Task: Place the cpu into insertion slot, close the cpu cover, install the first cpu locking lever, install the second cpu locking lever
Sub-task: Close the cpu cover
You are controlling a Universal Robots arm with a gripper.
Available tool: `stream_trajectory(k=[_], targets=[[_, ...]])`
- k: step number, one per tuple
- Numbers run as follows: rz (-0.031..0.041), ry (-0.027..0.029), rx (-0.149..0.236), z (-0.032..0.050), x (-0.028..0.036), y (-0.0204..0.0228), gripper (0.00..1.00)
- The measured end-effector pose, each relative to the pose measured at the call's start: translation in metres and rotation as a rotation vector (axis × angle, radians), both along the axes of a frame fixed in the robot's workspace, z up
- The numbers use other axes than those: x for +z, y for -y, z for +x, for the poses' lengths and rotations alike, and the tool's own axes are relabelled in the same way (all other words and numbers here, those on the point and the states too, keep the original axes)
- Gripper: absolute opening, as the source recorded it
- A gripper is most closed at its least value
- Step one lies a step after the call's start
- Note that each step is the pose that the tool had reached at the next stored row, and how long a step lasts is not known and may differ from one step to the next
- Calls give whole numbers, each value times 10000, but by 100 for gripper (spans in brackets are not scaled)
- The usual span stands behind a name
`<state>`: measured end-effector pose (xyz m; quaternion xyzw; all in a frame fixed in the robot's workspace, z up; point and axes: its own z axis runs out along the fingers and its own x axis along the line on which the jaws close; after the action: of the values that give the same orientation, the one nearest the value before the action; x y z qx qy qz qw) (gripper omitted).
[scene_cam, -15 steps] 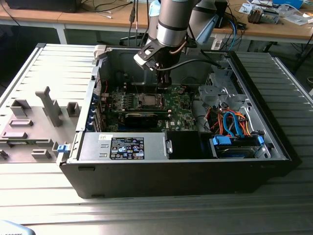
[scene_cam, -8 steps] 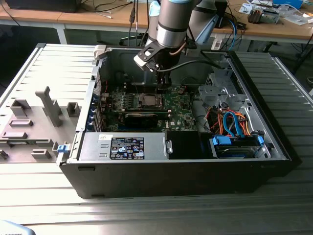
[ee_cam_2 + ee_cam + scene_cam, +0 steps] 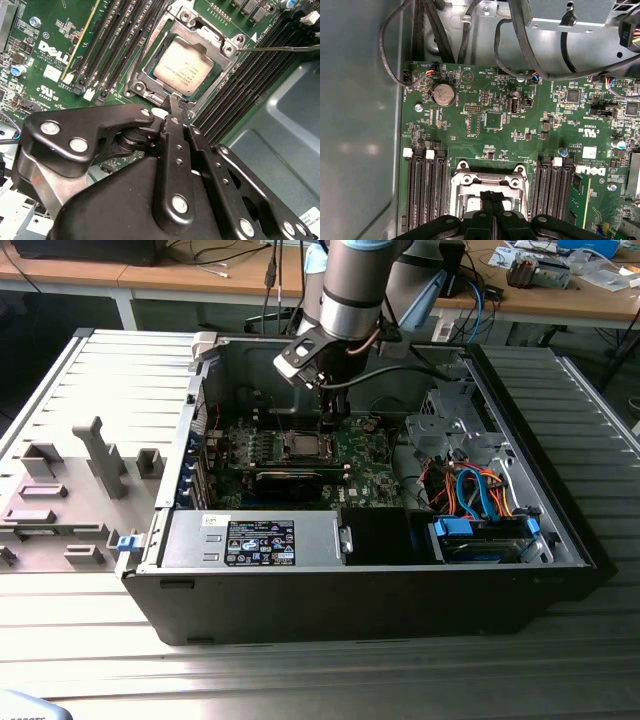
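The cpu (image 3: 182,67) lies flat in the insertion slot (image 3: 141,76) on the green motherboard, its dull silver top showing. The cpu cover (image 3: 228,48) is down around it as a silvery frame. A thin metal lever (image 3: 280,48) juts from the socket's corner over the memory slots. My gripper (image 3: 175,106) is shut, its black fingertips pressed together at the socket's edge, right beside the cover. In the first wrist view the gripper (image 3: 492,196) hangs over the cover (image 3: 490,176). In the exterior view the gripper (image 3: 328,426) points down just beside the cpu (image 3: 300,445).
Rows of black memory slots (image 3: 117,45) flank the socket on both sides. A long black expansion card (image 3: 290,478) lies in front of it. A drive cage with orange and blue cables (image 3: 475,495) fills the exterior view's right, and the case walls (image 3: 205,400) close in.
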<state>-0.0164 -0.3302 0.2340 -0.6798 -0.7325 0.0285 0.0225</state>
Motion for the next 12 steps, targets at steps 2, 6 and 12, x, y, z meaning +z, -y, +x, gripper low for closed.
stream_trajectory(k=[2,6,12], targets=[[0,0,0,0,-7,0,11],[0,0,0,0,-31,0,11],[-1,0,41,0,-72,0,11]])
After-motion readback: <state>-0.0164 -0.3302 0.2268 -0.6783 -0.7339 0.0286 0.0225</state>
